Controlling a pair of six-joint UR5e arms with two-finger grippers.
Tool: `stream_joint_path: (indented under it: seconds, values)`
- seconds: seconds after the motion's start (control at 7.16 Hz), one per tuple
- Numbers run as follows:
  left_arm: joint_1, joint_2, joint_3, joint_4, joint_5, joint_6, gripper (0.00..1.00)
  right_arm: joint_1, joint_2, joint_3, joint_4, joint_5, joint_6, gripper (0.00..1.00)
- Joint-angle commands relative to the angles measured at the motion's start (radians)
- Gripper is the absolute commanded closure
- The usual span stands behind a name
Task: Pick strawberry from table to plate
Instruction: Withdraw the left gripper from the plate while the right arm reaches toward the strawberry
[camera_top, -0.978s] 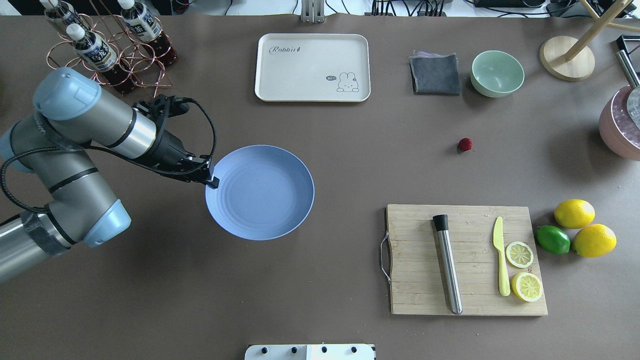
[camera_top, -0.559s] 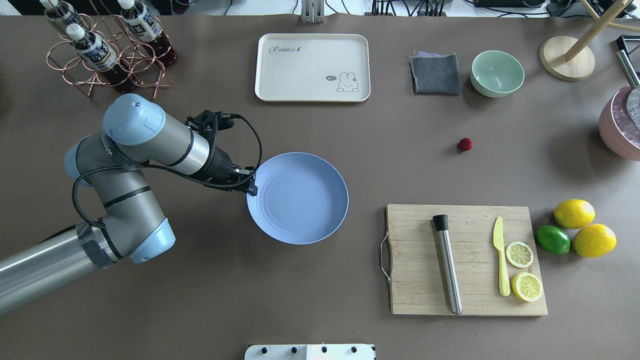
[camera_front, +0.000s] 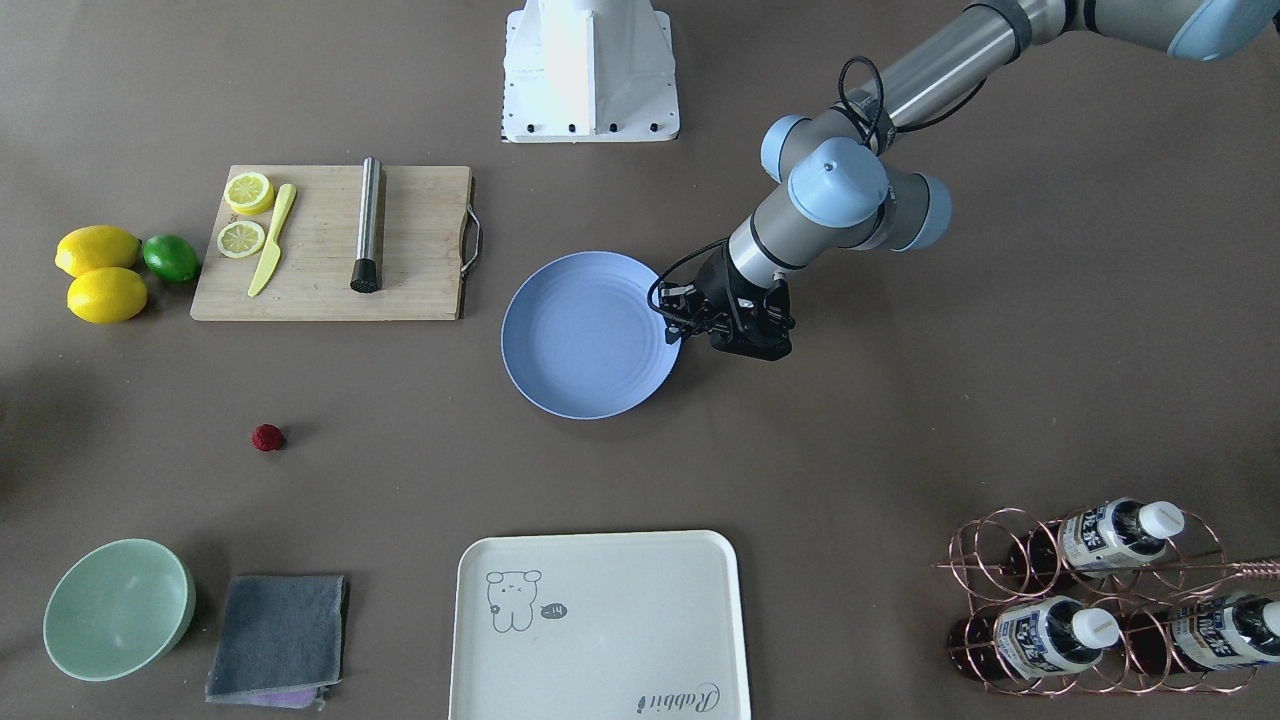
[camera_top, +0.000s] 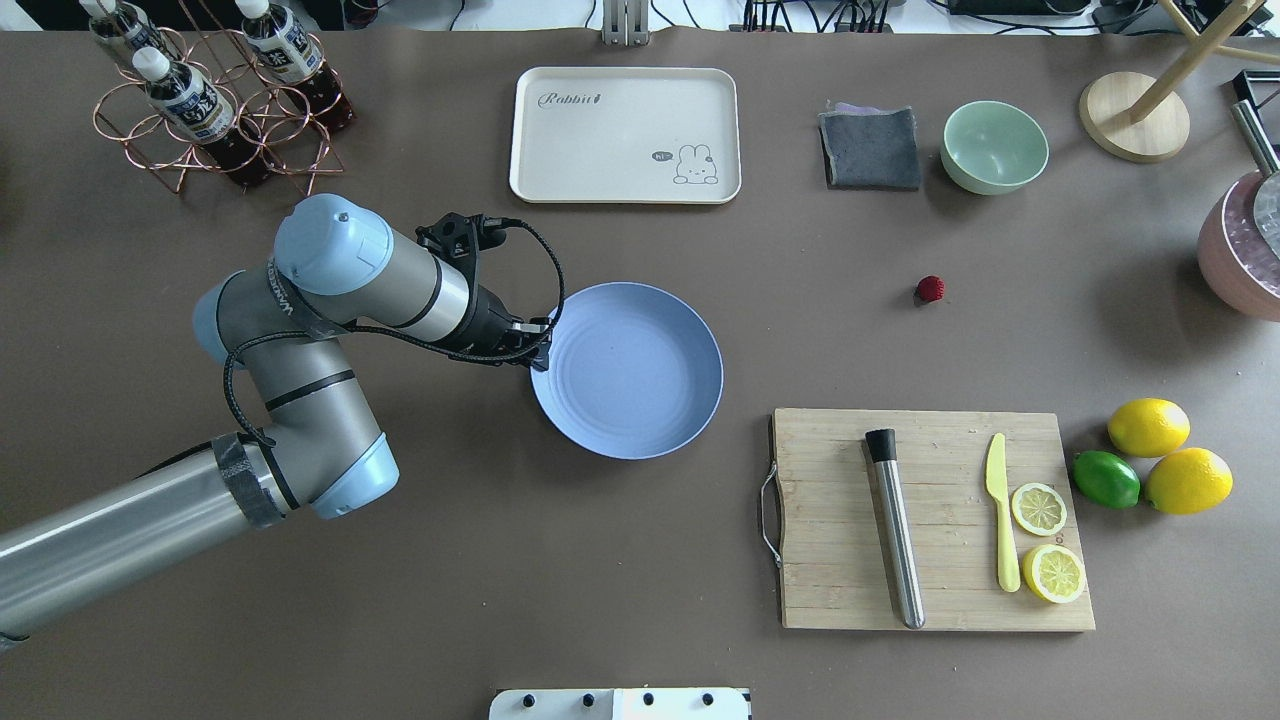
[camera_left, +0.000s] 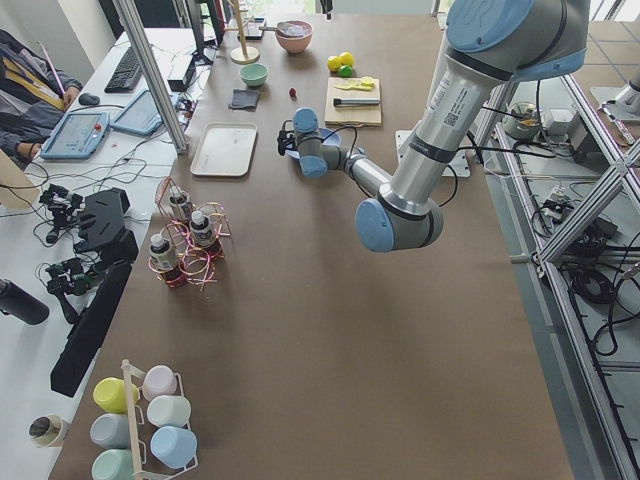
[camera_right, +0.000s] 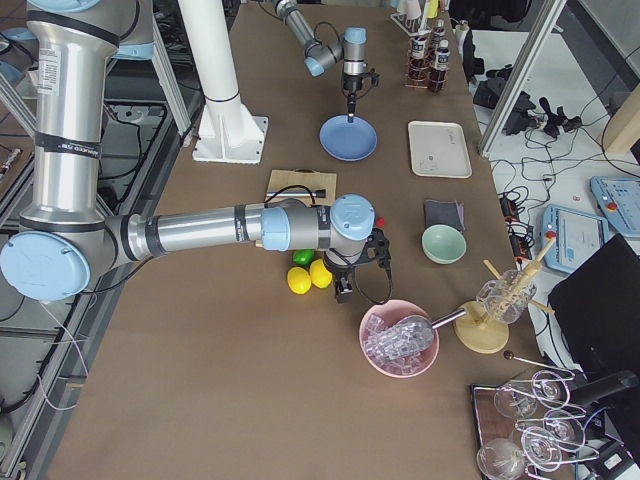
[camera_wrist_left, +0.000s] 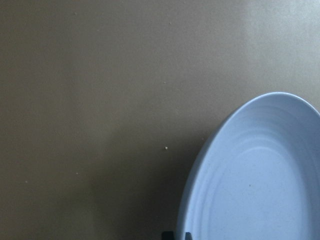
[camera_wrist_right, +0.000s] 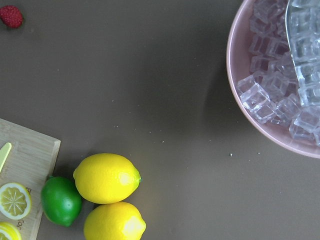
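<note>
Strawberry (camera_top: 930, 289): right of centre in the overhead frame, alone on the bare table (camera_top: 600, 560), touching nothing. Below the grey cloth (camera_top: 870, 148) and green bowl (camera_top: 995, 147), above the cutting board (camera_top: 830, 520), well apart from the plate (camera_top: 660, 400). Also in the upper left corner of the right wrist frame.

Plate: blue, middle of the overhead frame, nothing on it, near the board's upper left corner. Resting or lifted: cannot tell.

Left gripper (camera_top: 541, 358): at the plate's left edge, clamped on the rim; rim between the two fingertips (camera_wrist_left: 167, 236) at the bottom edge of the left wrist frame.

Right gripper (camera_right: 343, 294): in the right side frame, lower middle, pointing down just beside the lemons (camera_wrist_right: 106, 178) and lime (camera_wrist_right: 61, 200), near the pink ice bowl (camera_wrist_right: 234, 75). Fingers apart or together: cannot tell.

Knife (camera_top: 1000, 520), steel tube (camera_top: 895, 540) and two lemon slices (camera_top: 1038, 508) on the board. Cream tray (camera_top: 600, 140) at top centre; bottle rack (camera_top: 200, 110) at upper left
</note>
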Motion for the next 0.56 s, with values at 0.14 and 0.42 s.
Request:
stream_joint_path:
  seconds: [0.14, 0.42]
  values:
    - [-0.001, 0.003, 0.007, -0.022, 0.006, -0.004, 0.03, -0.002, 0.002, -0.009, 0.002, 0.064, 0.004, 0.0]
    - [-0.05, 0.071, -0.134, 0.024, -0.016, -0.006, 0.03, -0.067, 0.106, -0.009, 0.004, 0.061, 0.199, 0.01]
